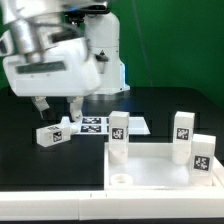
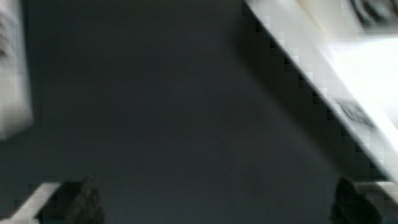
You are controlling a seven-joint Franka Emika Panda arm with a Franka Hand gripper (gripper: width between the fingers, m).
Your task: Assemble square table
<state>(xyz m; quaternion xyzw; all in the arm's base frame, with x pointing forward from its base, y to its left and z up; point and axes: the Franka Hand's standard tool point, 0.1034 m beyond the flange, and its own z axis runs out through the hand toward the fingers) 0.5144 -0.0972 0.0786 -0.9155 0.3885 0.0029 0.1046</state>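
Exterior view: the claw hangs from a bulky, glossy white wrist housing above a matte black table. Its two dark fingers stand well apart, spread wide, with nothing between them.

Just below the claw and slightly toward the exterior view's left, a short chunky white leg lies on its side on the table, a black-and-white square tag on its face. It is not touching the fingers.

Beside the claw toward the exterior view's right, the marker board lies flat, thin and white, printed with several tags.

Further to the exterior view's right and nearer the camera than the claw sits the tabletop: white smooth plastic, square, tray-like, with a raised rim and a round socket showing at one near corner. Three upright legs stand on it: one at its rim nearest the claw, one at its back right corner, one at its far side from the claw. They are seated in its corner sockets.

Wrist view: blurred. Dark table surface fills the frame, both fingertips showing as dark shapes set wide apart, empty between. A white edge runs along one side; unidentifiable.
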